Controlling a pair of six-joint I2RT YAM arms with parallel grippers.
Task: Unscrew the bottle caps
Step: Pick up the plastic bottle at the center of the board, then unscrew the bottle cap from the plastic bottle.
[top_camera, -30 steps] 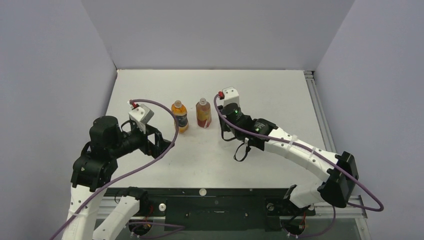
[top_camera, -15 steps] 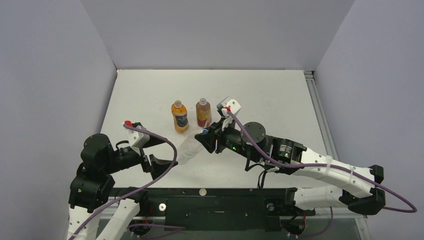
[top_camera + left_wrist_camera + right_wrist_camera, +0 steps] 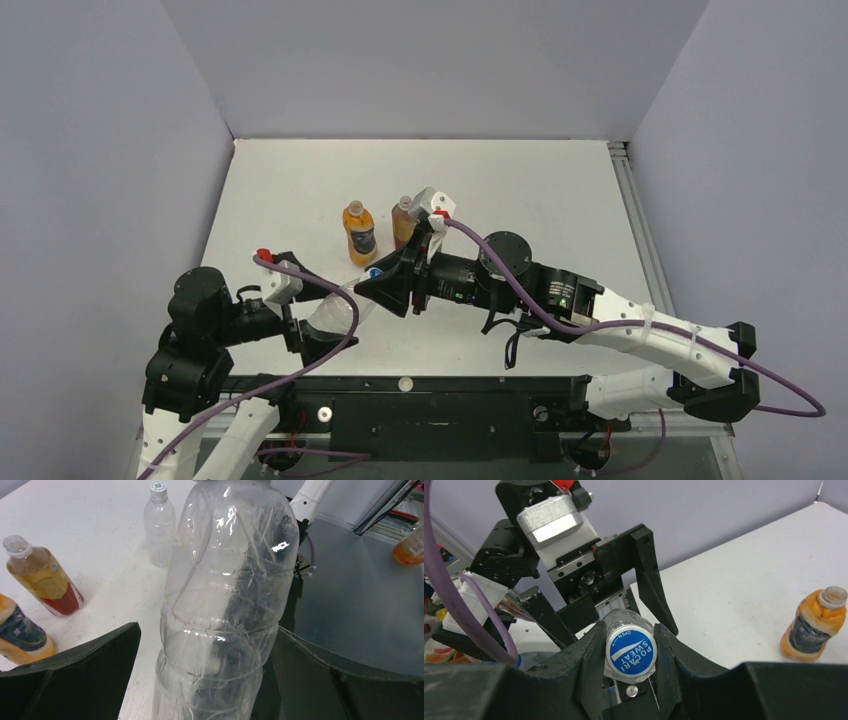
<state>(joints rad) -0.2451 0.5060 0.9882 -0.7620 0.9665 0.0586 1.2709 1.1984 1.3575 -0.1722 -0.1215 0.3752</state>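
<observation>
A large clear bottle [image 3: 335,310] [image 3: 225,605] lies tilted between the two arms. My right gripper [image 3: 388,288] [image 3: 631,647] is shut on its blue cap [image 3: 373,272] [image 3: 631,652]. My left gripper [image 3: 318,322] [image 3: 206,630] stands open around the bottle's body, with a gap on the left finger's side. The orange bottle [image 3: 359,232] [image 3: 811,625] and the reddish-brown bottle [image 3: 403,222] [image 3: 42,575] stand upright behind, both with bare necks. A small clear bottle [image 3: 159,530] carries a white cap [image 3: 158,486].
The right arm's wrist hides part of the reddish-brown bottle in the top view. Grey walls close the table [image 3: 520,190] at back and sides. A black rail [image 3: 450,400] runs along the near edge. Another orange bottle [image 3: 410,545] lies off the table, at the right of the left wrist view.
My right arm swung from the back near the reddish-brown bottle toward the near left, carrying the clear bottle by its cap. The bottle's body now lies between my open left fingers.
</observation>
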